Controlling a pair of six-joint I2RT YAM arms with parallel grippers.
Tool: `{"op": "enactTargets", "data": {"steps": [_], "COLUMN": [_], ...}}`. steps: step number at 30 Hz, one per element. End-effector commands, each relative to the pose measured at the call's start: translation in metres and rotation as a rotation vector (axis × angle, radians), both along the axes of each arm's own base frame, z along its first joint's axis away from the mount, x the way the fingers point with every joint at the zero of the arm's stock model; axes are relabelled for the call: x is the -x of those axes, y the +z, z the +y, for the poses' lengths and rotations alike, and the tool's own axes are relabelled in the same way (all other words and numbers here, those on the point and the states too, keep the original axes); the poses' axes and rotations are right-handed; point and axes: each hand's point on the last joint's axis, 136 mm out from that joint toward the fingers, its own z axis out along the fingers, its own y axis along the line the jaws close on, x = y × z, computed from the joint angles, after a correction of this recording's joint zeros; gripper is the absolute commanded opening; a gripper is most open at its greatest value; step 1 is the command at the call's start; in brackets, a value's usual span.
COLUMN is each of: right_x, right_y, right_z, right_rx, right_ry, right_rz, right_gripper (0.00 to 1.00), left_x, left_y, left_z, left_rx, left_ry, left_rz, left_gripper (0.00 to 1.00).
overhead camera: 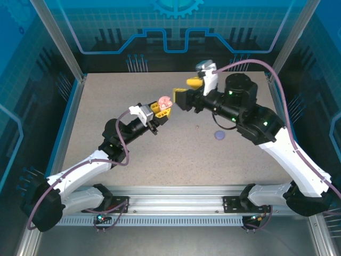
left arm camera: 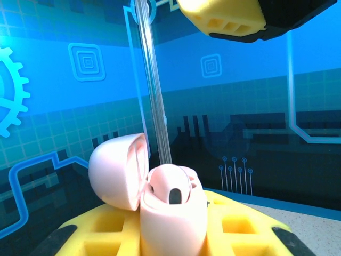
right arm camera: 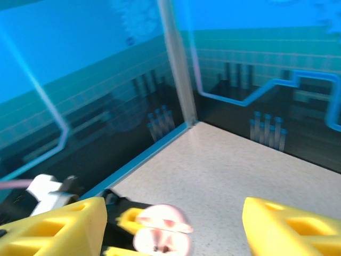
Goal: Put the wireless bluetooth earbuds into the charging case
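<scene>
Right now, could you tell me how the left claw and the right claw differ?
The left claw is shut on the open pink case; the right claw is open and empty. The left claw's fingers touch the case; the right claw's stand apart from it. Both have yellow fingers.

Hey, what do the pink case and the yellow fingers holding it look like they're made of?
The pink case looks like smooth moulded plastic with a satin finish: light spreads softly over its open lid. The left gripper has yellow fingers that look like matte rigid plastic, possibly printed: square hollow pockets, no shine. Rubber cannot be ruled out.
</scene>
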Motion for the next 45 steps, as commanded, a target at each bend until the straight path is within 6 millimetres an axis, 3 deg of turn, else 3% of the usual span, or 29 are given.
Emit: {"op": "enactTargets", "data": {"steps": [1,4,7,16,21,26,31,45], "right_x": [-0.032,-0.061,-0.083,-0.124,-0.135,-0.146,-0.147,-0.139], "right_y": [-0.030,-0.087,-0.148,-0.309,-0.367,-0.404,-0.428,-0.449], "right_z": [-0.058,-0.097,-0.113,-0.107,-0.107,-0.096,-0.087,-0.082], "right_rx": [-0.021,-0.014,0.023,0.268,0.298,0.331,0.351,0.390], "right_ry": [-0.287,-0.462,-0.533,-0.602,-0.733,-0.790,-0.850,-0.896], "right_rz": [0.190,0.370,0.518,0.888,1.046,1.146,1.193,1.230], "right_gripper": [0.70,0.70,0.70,0.61,0.55,0.51,0.50,0.46], "left_x": [0.007,0.009,0.013,0.022,0.024,0.025,0.026,0.026], "left_y": [0.018,0.021,0.025,0.035,0.033,0.033,0.032,0.032], "left_z": [0.008,0.011,0.015,0.021,0.023,0.026,0.028,0.030], "left_rx": [0.035,0.042,0.054,0.076,0.076,0.083,0.091,0.095], "left_ry": [0.026,0.035,0.040,0.039,0.045,0.052,0.059,0.066], "left_rz": [-0.065,-0.076,-0.087,-0.111,-0.115,-0.118,-0.119,-0.123], "left_gripper": [0.00,0.00,0.00,0.00,0.00,0.00,0.00,0.00]}}
